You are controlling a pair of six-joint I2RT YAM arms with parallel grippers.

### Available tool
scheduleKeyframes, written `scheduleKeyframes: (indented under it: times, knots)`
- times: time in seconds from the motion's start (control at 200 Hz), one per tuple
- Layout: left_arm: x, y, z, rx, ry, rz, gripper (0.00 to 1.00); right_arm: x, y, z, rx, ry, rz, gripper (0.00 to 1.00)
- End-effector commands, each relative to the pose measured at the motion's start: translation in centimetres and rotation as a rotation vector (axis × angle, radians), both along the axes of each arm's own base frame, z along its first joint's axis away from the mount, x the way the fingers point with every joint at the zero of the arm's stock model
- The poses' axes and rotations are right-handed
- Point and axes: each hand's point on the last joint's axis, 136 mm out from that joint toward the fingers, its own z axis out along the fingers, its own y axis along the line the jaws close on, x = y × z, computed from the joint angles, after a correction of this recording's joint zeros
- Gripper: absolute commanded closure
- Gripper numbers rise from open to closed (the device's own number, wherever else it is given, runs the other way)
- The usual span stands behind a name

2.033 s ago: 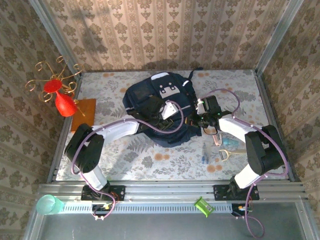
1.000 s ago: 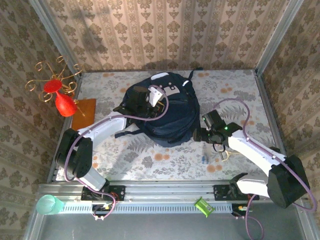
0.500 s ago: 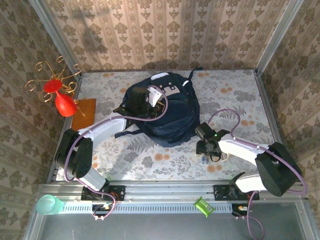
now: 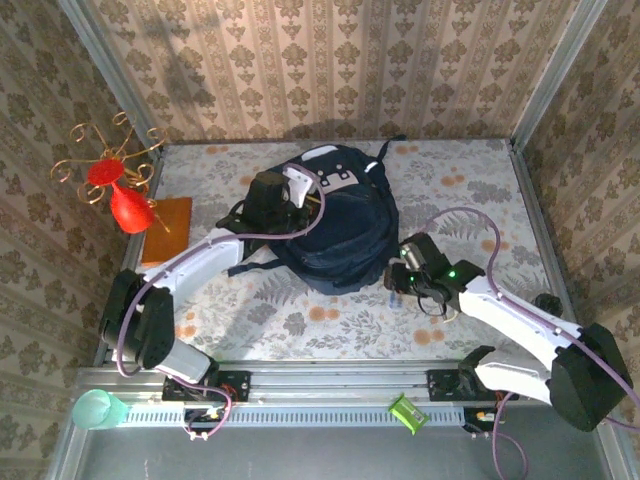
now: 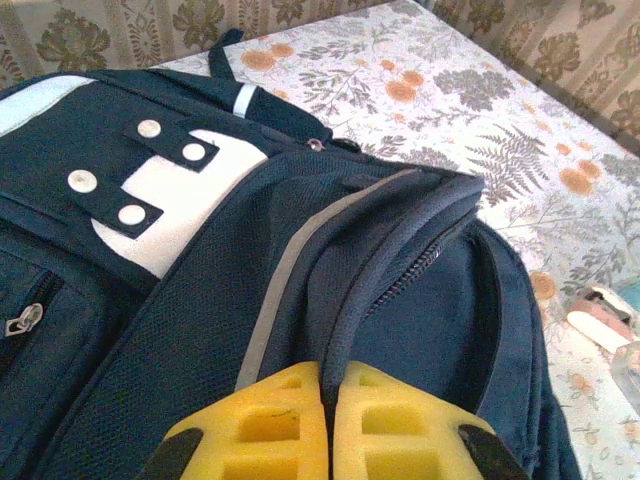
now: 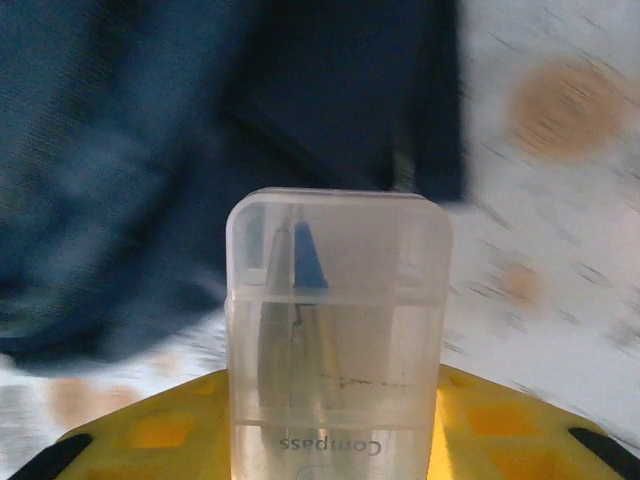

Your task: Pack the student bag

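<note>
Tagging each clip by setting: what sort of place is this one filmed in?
Probably a staged robot test booth, not a real room: wallpapered panels in a metal frame box in a small table with a floral cloth, and two arms are bolted to a rail at its edge.

Under my overhead camera the light is soft and even from above. The student bag [image 4: 335,225] throws a dim shadow on the back wall [image 4: 400,60] behind it, and straight lines lean near the corners. My left wrist camera is bright and sharp on the bag's fabric. At my right wrist the clear compass case [image 6: 338,340] is fairly crisp, while the bag and the floral tablecloth [image 6: 560,180] beyond it are smeared with blur.
</note>
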Motion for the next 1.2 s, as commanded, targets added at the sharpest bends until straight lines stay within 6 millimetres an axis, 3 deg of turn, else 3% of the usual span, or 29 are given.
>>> scheduleKeyframes:
  times: [0.0,0.195,0.34,0.655,0.885,1.02,1.2]
  knots:
    - [-0.2,0.4,4.2,-0.112,-0.035,0.03,1.0,2.7,5.7,5.4,0.252,-0.108,0.092,0.63]
    - [-0.3,0.6,4.3,-0.139,-0.001,0.053,1.0,6.8,10.5,7.3,0.381,-0.118,0.1,0.62]
    - [-0.7,0.2,4.8,-0.168,0.013,0.046,1.0,8.8,12.8,5.9,0.478,-0.06,0.07,0.62]
    - [-0.6,0.4,3.9,-0.139,0.012,0.063,1.0,8.7,11.0,5.3,0.427,-0.055,0.051,0.62]
    - [-1.6,-0.2,5.0,-0.166,-0.011,0.038,1.0,9.3,10.7,6.6,0.48,-0.053,0.072,0.62]
    - [-2.1,-0.4,5.5,-0.186,-0.027,0.04,1.0,9.8,9.7,6.1,0.479,-0.025,0.06,0.62]
    - [-3.0,-1.5,6.0,-0.224,-0.033,0.002,1.0,10.8,10.8,6.2,0.517,-0.003,0.071,0.62]
